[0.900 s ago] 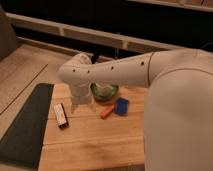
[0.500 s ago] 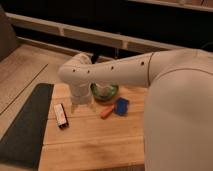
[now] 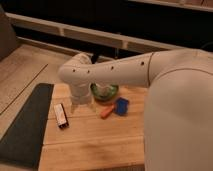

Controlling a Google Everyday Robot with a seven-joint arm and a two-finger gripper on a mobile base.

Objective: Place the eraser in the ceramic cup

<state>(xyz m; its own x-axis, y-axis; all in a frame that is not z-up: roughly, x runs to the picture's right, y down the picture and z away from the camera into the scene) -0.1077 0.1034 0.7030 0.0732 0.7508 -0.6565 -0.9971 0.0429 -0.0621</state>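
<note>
The eraser [image 3: 61, 115], a small white block with a dark end, lies flat on the wooden table [image 3: 95, 142] near its left side. The green ceramic cup [image 3: 105, 92] stands further back, partly hidden behind my white arm. My gripper [image 3: 83, 105] hangs well above the table between the two, right of the eraser and left of the cup. Its fingers [image 3: 75, 106] point down, stand apart, and hold nothing.
An orange piece [image 3: 106, 112] and a blue block [image 3: 121, 105] lie in front of the cup. A black mat [image 3: 27, 125] borders the table on the left. My bulky arm covers the right side of the view.
</note>
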